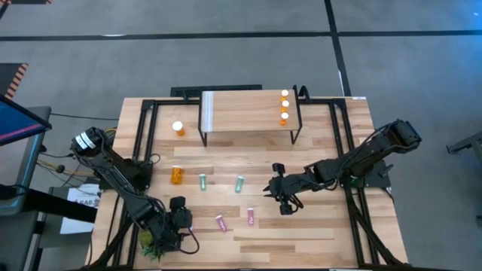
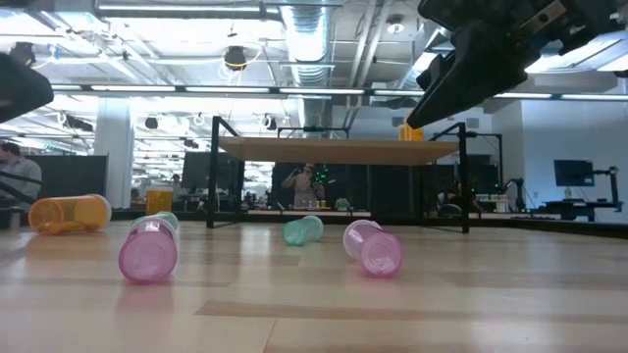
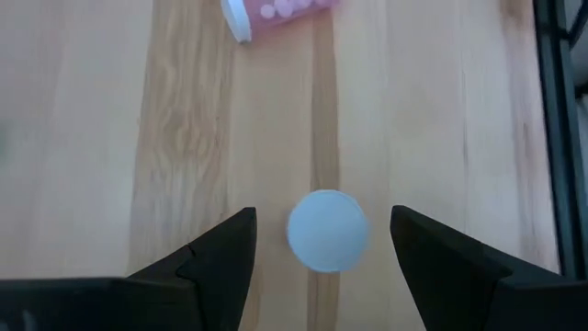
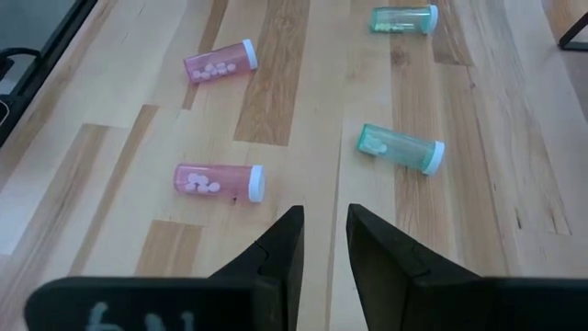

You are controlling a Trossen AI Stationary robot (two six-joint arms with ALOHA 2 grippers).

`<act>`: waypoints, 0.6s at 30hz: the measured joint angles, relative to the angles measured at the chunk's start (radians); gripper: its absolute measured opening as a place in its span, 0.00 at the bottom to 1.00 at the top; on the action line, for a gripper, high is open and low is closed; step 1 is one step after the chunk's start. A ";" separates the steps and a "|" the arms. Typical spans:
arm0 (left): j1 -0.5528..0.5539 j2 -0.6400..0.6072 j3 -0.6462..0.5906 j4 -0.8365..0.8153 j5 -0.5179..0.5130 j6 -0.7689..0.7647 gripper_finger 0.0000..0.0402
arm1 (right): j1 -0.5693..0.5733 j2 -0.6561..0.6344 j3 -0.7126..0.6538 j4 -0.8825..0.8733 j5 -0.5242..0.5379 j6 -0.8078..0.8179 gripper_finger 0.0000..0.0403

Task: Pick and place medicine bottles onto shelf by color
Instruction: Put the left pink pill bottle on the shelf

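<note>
Left tool is held part open over a white-capped bottle standing upright between its fingers, untouched; bottle colour cannot be told. On the desk, L to R: one orange bottle upright, a second lying, two teal bottles and two pink bottles lying, pills seen inside. Three orange bottles are stood at the shelf's right end. Right tool is held narrow, nothing gripped, above the desk near the pink bottles.

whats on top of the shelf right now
Three orange medicine bottles with white caps stand in a row at one end of the shelf. The rest of its top is bare wood, but for a pale strip across the other end. The space under it is hidden from above.
</note>
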State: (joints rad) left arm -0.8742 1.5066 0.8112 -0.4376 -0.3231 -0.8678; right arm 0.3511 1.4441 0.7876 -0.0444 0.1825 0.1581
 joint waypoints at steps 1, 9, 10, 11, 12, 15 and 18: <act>0.000 0.000 0.000 0.001 -0.003 0.004 0.59 | 0.000 0.000 0.000 0.000 0.000 0.000 0.27; 0.008 0.000 0.000 0.000 0.057 0.008 0.45 | 0.000 0.000 0.000 0.000 0.000 0.000 0.27; 0.011 0.000 0.000 0.000 0.057 0.008 0.42 | 0.000 0.000 0.000 0.000 0.000 0.000 0.27; 0.013 0.000 0.000 0.000 0.057 0.008 0.39 | 0.000 0.000 0.000 0.000 0.000 0.000 0.27; 0.016 0.000 0.000 0.000 0.057 0.009 0.36 | 0.000 0.000 0.000 0.000 0.000 0.000 0.27; 0.024 0.000 0.000 0.000 0.057 0.026 0.28 | 0.000 0.000 0.000 0.000 0.000 0.000 0.27; 0.033 -0.001 0.000 0.000 0.058 0.033 0.24 | 0.000 0.000 0.000 0.000 0.000 0.000 0.27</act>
State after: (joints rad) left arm -0.8408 1.5059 0.8112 -0.4374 -0.2655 -0.8346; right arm 0.3511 1.4445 0.7876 -0.0444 0.1829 0.1581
